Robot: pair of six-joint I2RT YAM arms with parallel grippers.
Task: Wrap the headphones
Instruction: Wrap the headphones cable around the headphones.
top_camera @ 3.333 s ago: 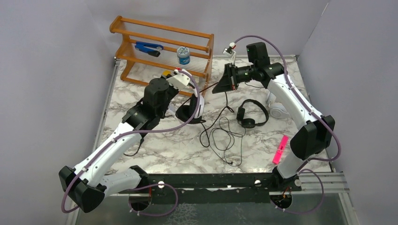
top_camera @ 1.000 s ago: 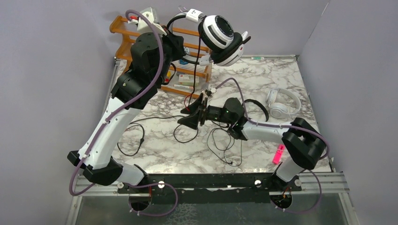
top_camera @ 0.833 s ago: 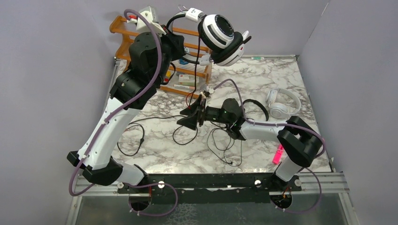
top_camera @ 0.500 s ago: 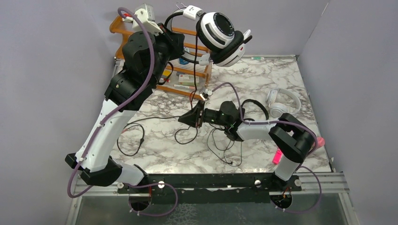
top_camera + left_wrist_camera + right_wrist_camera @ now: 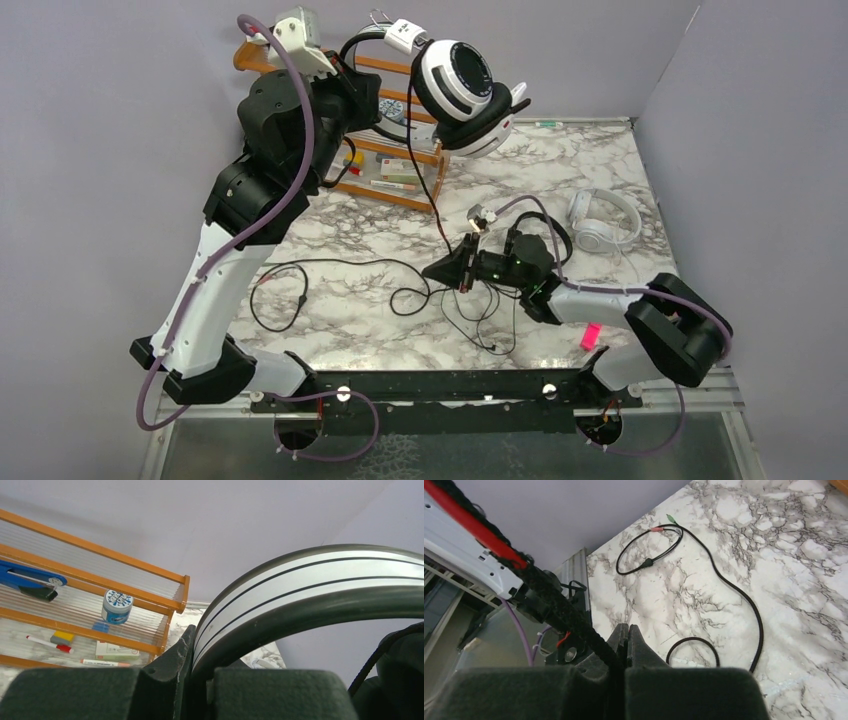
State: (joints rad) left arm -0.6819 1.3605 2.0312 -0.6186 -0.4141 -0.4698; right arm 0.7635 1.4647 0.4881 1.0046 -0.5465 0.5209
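Observation:
My left gripper (image 5: 368,98) is raised high over the back of the table and is shut on the headband (image 5: 300,580) of the white headphones with black ear pads (image 5: 458,88). Their black cord (image 5: 432,190) hangs down to my right gripper (image 5: 440,272), which is low over the table and shut on it. In the right wrist view the cord (image 5: 574,620) runs into the closed jaws, and its remaining length (image 5: 724,585) trails over the marble. The black headphones (image 5: 545,225) lie behind my right arm, partly hidden. The all-white headphones (image 5: 600,225) lie at the right.
A wooden rack (image 5: 400,160) stands at the back left, holding a blue tin (image 5: 116,606), pens and small boxes. A pink marker (image 5: 590,335) lies near the right arm's base. Thin black cords (image 5: 480,300) loop over the table's middle. Grey walls surround the table (image 5: 350,320).
The left gripper has lifted the white-and-black headphones off the table and high up, lately shifting slightly left. The right gripper came down to the cord, then moved right and nearer with it.

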